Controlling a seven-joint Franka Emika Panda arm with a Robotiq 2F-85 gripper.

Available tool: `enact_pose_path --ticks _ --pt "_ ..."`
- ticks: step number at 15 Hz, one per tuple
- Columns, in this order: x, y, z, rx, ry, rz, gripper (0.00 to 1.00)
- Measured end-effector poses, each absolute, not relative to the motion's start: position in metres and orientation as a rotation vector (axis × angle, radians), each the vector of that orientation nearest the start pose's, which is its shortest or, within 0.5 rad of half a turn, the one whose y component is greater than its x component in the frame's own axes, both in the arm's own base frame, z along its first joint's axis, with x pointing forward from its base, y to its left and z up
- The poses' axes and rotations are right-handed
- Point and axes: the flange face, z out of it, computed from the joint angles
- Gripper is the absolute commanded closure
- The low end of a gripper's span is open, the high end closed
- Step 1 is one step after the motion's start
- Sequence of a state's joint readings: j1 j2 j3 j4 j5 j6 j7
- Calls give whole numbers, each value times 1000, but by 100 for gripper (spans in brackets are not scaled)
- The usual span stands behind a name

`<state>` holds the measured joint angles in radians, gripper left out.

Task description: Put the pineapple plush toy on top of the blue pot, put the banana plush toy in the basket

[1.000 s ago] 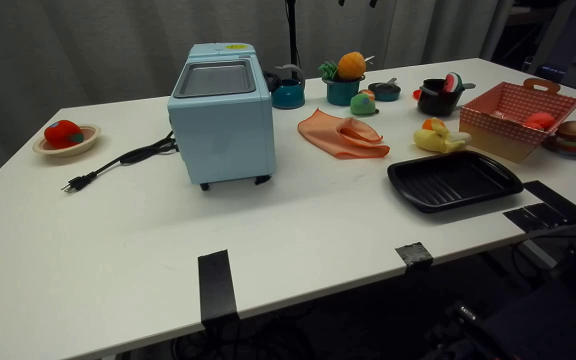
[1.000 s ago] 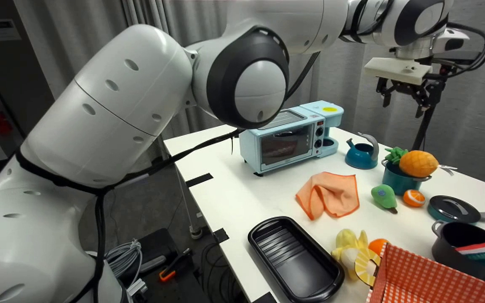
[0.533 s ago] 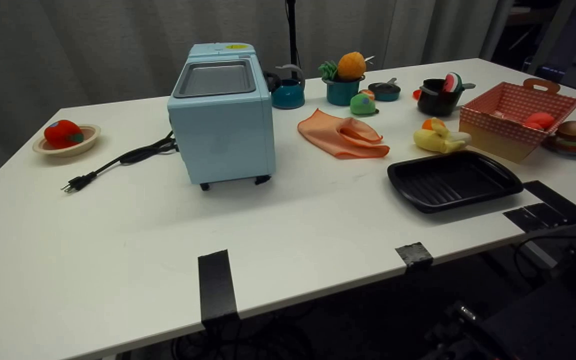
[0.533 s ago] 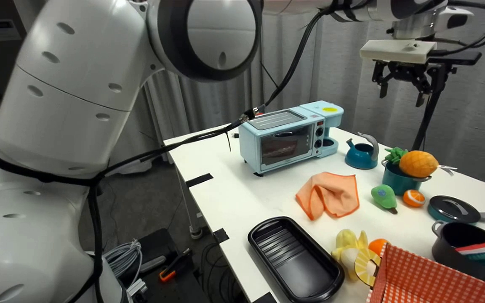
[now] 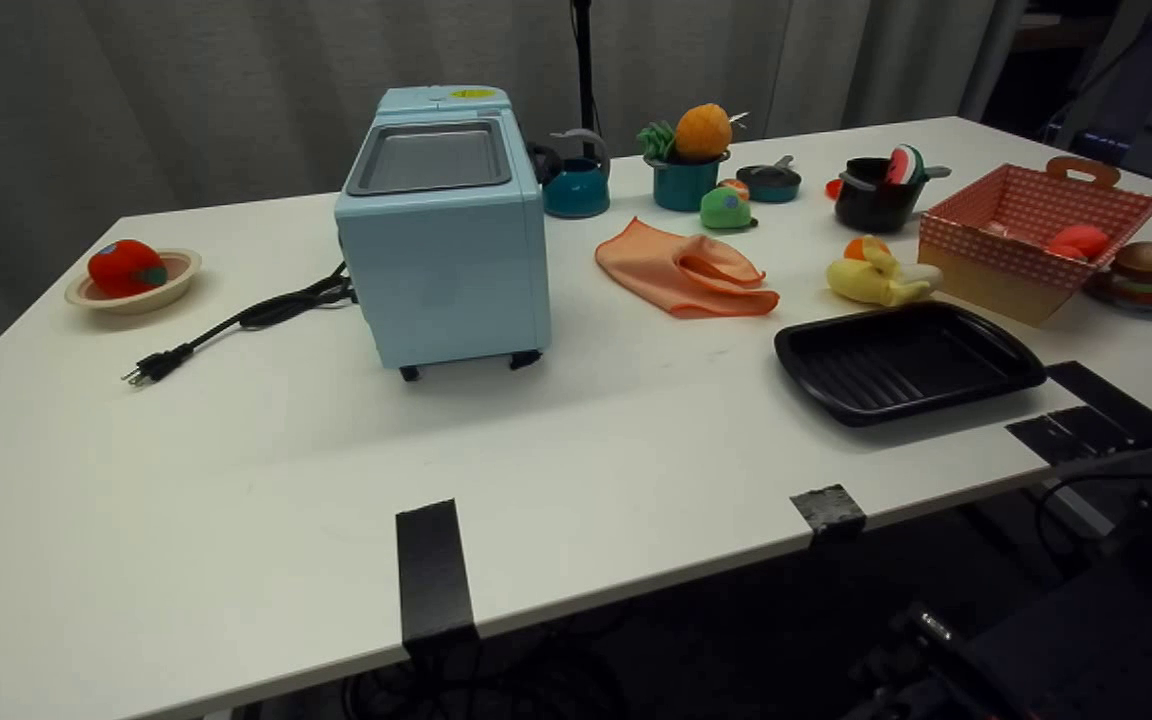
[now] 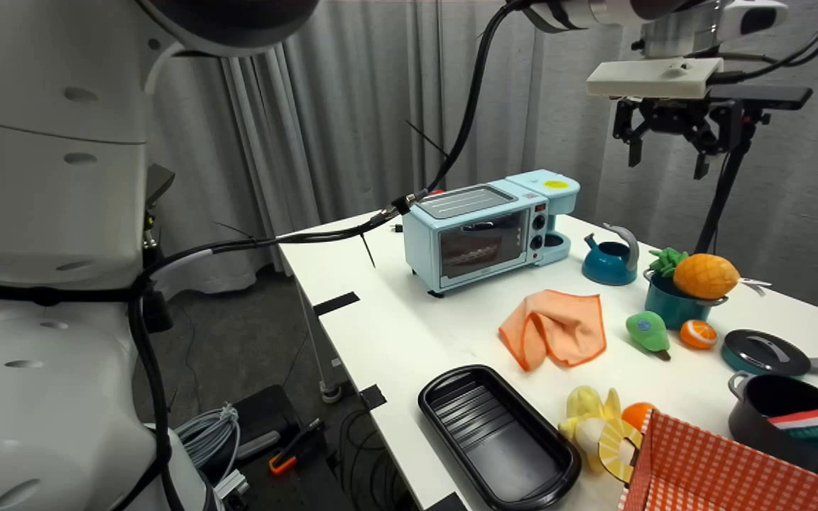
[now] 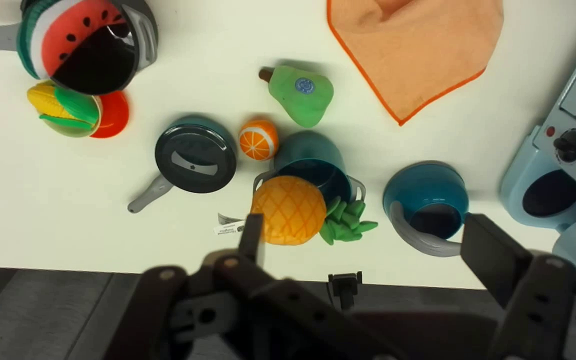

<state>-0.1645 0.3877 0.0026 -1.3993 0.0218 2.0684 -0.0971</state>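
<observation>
The pineapple plush toy (image 5: 703,132) lies on its side on top of the blue pot (image 5: 685,185), its green leaves hanging over the rim. In the wrist view the pineapple (image 7: 288,210) covers part of the blue pot's (image 7: 310,147) opening. The banana plush toy (image 5: 876,282) lies on the table between the black tray and the red checked basket (image 5: 996,275). The banana also shows in an exterior view (image 6: 586,415); it is out of the wrist view. My gripper (image 6: 668,160) is open and empty, high above the table's far side, over the pineapple and kettle area.
A toaster (image 6: 483,238) and a blue kettle (image 6: 606,266) stand beside the pot. A pear (image 6: 648,331), an orange slice (image 6: 698,333), a lidded pan (image 6: 764,353) and a black pot (image 6: 782,426) are near. An orange cloth (image 6: 554,326) and a black tray (image 6: 498,436) lie toward the front.
My open gripper has risen and shifted a little to the left in an exterior view, and the arm's elbow has swung up and left. The toys, pot and basket have not moved.
</observation>
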Motion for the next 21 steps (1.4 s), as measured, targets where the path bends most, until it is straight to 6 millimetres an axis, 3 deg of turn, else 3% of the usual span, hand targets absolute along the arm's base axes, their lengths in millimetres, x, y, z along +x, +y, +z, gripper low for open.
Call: enact_pose_path --ticks 6,13,21 --pt "638 -113 498 -3135 105 -433 0" --pt "566 -114 448 -3141 117 -327 0" --pt "534 -137 371 -3159 113 -317 0"
